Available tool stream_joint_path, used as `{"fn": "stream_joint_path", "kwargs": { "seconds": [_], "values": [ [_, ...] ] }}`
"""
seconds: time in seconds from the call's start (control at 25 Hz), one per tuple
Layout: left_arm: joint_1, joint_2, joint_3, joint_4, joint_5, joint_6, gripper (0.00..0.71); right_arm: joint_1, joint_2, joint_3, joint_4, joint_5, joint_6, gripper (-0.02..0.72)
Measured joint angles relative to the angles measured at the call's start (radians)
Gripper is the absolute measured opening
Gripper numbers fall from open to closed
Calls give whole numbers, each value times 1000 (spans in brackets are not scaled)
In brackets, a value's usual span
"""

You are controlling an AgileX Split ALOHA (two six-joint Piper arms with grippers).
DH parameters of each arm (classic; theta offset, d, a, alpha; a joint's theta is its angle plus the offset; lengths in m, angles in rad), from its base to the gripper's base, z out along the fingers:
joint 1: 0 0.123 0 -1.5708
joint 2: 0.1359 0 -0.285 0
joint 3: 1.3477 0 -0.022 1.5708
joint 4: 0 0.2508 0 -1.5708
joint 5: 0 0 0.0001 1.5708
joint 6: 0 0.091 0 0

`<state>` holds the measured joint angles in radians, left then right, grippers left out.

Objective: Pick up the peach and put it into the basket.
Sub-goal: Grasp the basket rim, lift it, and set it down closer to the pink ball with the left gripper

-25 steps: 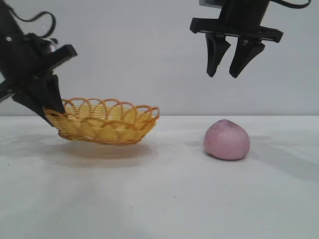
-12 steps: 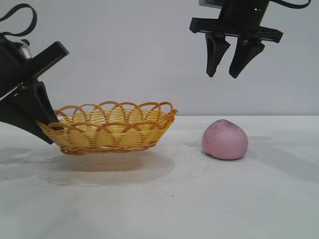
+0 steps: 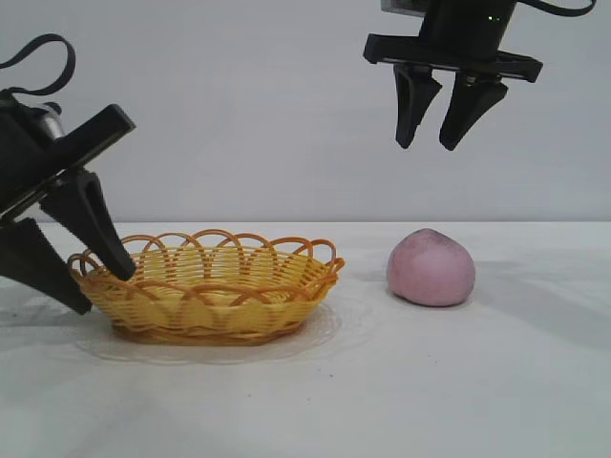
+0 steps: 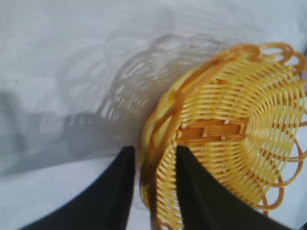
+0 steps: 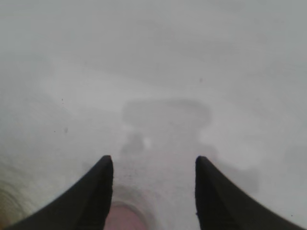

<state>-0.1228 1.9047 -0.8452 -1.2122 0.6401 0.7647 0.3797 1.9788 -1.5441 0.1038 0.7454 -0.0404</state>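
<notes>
Exterior view, from the left: the left end effector (image 3: 81, 281) sits low at the bench's left side, its two dark fingers (image 3: 95, 224) straddling the left rim of the basket (image 3: 215, 291) — one finger inside the rim, one outside. The left wrist view shows the same thing close up: the woven wall of the basket (image 4: 225, 134) runs between the two fingers (image 4: 115, 191), with a narrow gap on either side, so the fingers are parted about the rim rather than pressed onto it. The basket rests flat on the white bench (image 3: 305, 391), upright, its scalloped loops facing up.

Well to the right of the basket, the peach (image 3: 431, 267) lies on the bench, apart from everything else. High above it hangs the right end effector (image 3: 434, 143), pointing down with its fingers moderately spread and holding nothing. In the right wrist view, the peach (image 5: 124, 220) shows just at the edge between the fingertips (image 5: 103, 165).
</notes>
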Motion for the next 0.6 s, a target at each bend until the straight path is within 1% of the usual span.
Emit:
{"fn": "stream_joint_path", "kwargs": {
  "seconds": [0.04, 0.12, 0.2, 0.24, 0.28, 0.4, 0.44, 0.52, 0.6],
  "values": [
    [0, -5, 0, 7, 5, 0, 370, 0, 0, 0, 0, 0, 0, 375],
    [8, -24, 0, 30, 9, -3, 365, 0, 0, 0, 0, 0, 0, 375],
    [33, -52, 0, 83, 6, -37, 365, 0, 0, 0, 0, 0, 0, 375],
    [51, -63, 0, 111, 1, -62, 406, 0, 0, 0, 0, 0, 0, 375],
    [77, -72, 0, 145, -1, -77, 391, 0, 0, 0, 0, 0, 0, 375],
    [155, -113, 0, 213, -14, -91, 391, 0, 0, 0, 0, 0, 0, 375],
    [171, -136, 0, 234, -24, -91, 391, 0, 0, 0, 0, 0, 0, 375],
    [178, -185, -25, 310, -40, -111, 391, 0, 0, 0, 4, 0, 0, 375],
    [178, -237, -56, 467, -49, -188, 391, 0, 0, 0, 15, 0, 0, 375]
  ]
}}
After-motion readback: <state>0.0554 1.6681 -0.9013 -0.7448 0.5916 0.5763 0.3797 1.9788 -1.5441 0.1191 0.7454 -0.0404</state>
